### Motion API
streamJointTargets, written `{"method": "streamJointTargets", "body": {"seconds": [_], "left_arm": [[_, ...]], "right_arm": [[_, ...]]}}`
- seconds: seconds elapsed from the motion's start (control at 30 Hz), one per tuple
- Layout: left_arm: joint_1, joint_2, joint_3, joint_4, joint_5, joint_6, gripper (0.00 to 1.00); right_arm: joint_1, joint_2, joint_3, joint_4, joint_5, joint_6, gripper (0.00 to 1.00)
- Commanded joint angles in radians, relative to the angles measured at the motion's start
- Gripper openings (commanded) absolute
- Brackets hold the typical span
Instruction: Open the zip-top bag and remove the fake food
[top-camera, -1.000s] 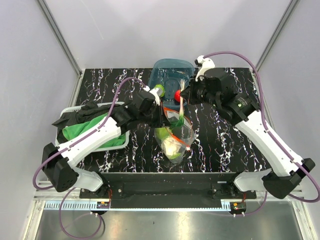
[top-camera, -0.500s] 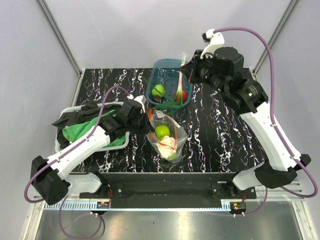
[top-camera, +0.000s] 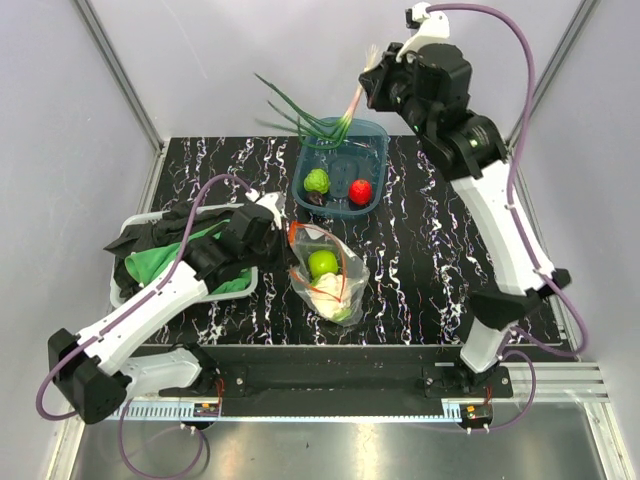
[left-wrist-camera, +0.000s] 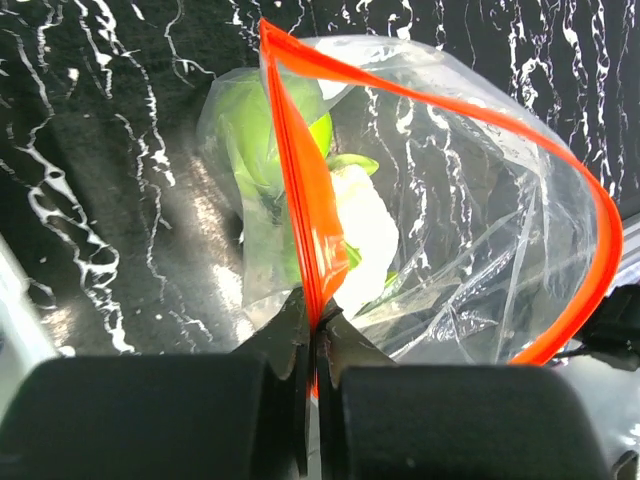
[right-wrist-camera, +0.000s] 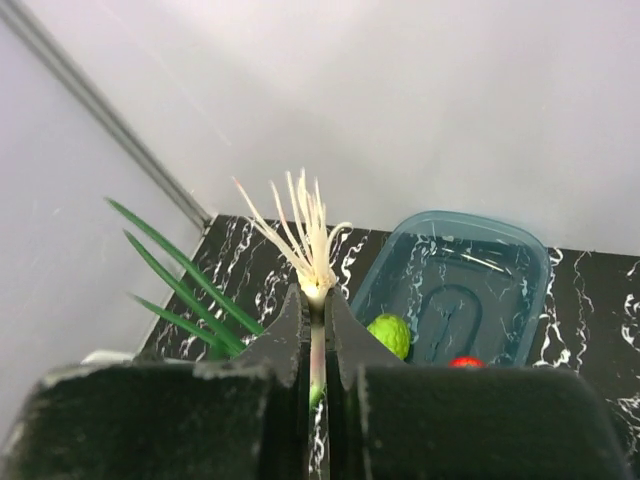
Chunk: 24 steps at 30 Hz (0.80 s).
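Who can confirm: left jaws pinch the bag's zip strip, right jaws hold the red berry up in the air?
Not the berry: right wrist view shows right jaws shut on a spring onion; the red berry lies in the tub. Left jaws do pinch the zip strip.

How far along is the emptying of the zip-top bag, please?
Done: the zip-top bag is open, and a green ridged piece and a red piece lie in the teal tub. In hand: the right pincer holds a spring onion aloft; the left pincer pinches the zip strip. Left: the green apple and cauliflower are inside the bag.
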Motion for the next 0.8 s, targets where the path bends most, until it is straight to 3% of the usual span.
{"method": "streamJointTargets", "body": {"seconds": [0.0, 0.27, 0.7, 0.77], "left_arm": [[0.006, -0.038, 0.045, -0.024, -0.037, 0.068, 0.00], [0.008, -0.035, 0.076, -0.053, 0.053, 0.135, 0.00], [0.023, 0.005, 0.177, -0.084, 0.147, 0.275, 0.00], [0.025, 0.018, 0.197, -0.090, 0.164, 0.280, 0.00]], "right_arm": [[-0.068, 0.145, 0.127, 0.034, -0.049, 0.075, 0.00], [-0.157, 0.423, 0.265, 0.045, -0.100, 0.109, 0.00], [-0.206, 0.711, 0.264, 0.039, -0.074, 0.089, 0.00], [-0.221, 0.752, 0.281, 0.039, -0.064, 0.084, 0.05]]}}
